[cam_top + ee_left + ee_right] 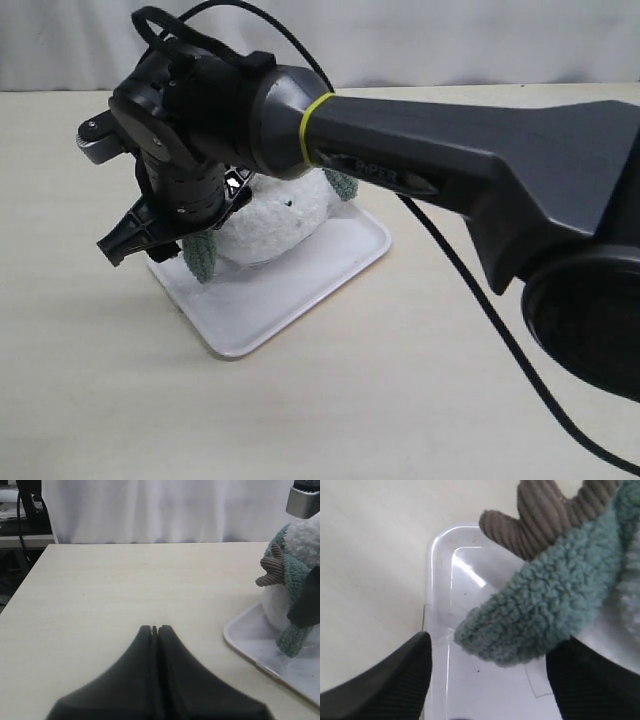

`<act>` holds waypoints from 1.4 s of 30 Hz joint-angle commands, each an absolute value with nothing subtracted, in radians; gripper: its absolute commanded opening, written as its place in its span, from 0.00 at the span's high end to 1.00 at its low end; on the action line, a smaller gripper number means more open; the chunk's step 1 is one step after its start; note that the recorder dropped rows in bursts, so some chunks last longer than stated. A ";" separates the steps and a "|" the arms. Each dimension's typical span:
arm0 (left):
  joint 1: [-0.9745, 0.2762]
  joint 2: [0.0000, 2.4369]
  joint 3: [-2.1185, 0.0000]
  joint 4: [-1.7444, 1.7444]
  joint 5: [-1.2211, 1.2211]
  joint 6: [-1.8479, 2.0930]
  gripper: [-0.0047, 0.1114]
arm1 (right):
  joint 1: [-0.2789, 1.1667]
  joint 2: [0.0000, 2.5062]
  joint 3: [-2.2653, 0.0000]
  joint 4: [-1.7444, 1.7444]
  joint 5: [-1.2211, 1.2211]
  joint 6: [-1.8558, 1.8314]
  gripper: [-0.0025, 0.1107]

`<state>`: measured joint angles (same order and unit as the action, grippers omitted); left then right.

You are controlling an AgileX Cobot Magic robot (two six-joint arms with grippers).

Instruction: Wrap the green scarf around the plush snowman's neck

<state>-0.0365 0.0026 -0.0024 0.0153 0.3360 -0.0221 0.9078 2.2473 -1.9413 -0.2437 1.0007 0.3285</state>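
Observation:
The plush snowman (275, 225) stands on a white tray (310, 285) with the green scarf (200, 256) round its neck. One scarf end hangs down its front and the other end (343, 183) shows behind it. My right gripper (150, 245) reaches across to the snowman's left side and stands open. In the right wrist view the hanging scarf end (545, 615) lies between the open fingers (395, 680), below a brown twig arm (540, 515); nothing is gripped. My left gripper (154, 628) is shut and empty over bare table, away from the snowman (305, 540).
The right arm's long dark body and its black cable (470, 290) cross the table from the right. A white curtain (165, 510) hangs behind the table's far edge. The tray's rim (245, 645) lies to one side of the left gripper.

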 commanded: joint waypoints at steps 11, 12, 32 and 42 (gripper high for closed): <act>-0.035 0.000 0.000 0.014 0.324 -0.028 0.96 | 0.905 2.222 -1.942 -0.390 1.112 0.244 0.94; -0.035 0.000 0.000 0.014 0.324 -0.028 0.96 | 0.905 2.207 -1.942 -0.390 1.120 0.236 0.94; -0.035 0.000 0.000 0.014 0.324 -0.028 0.96 | 0.905 2.232 -1.913 -0.390 1.221 0.116 0.94; -0.035 0.000 0.000 0.014 0.324 -0.028 0.96 | 0.905 2.234 -1.849 -0.413 1.221 0.084 0.94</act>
<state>-0.0365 0.0026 -0.0024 0.0153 0.3360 -0.0221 0.9078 2.2380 -1.8522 -0.4016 1.2194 0.1020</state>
